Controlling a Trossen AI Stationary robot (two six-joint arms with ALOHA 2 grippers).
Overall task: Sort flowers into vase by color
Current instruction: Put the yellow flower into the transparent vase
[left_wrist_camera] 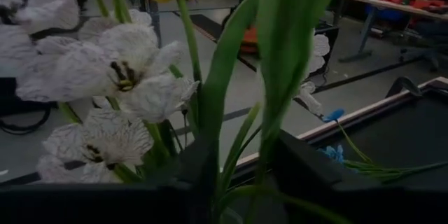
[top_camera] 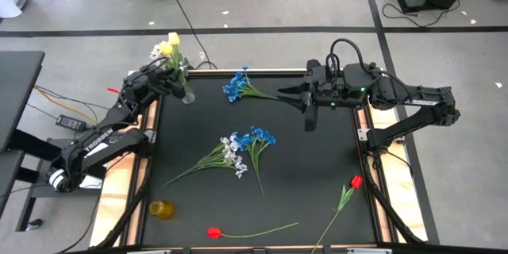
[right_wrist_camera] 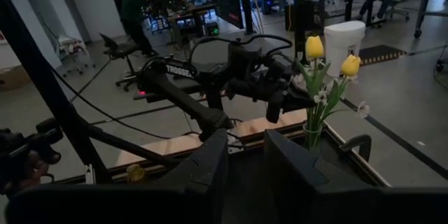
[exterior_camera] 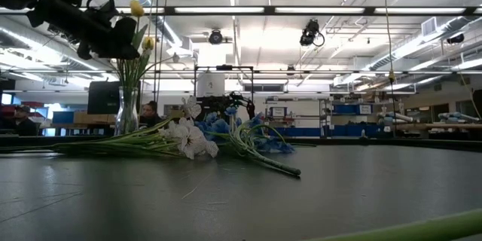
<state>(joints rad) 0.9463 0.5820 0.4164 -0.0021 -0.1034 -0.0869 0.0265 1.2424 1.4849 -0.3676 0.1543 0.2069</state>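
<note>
We see the left gripper [top_camera: 173, 70] at the glass vase [top_camera: 186, 91] w/ yellow tulips [top_camera: 166, 46], fingers parted around a stem, blue/white bunch [top_camera: 242, 147] mid-mat, right gripper [top_camera: 287, 95] partly open, empty, red tulips [top_camera: 356, 181] front.

Black table [top_camera: 317, 167], blue flowers [top_camera: 236, 86], blue-and-white bunch [top_camera: 238, 149], two red tulips [top_camera: 214, 232], amber cup [top_camera: 161, 209], glass vase [top_camera: 186, 91]
</note>
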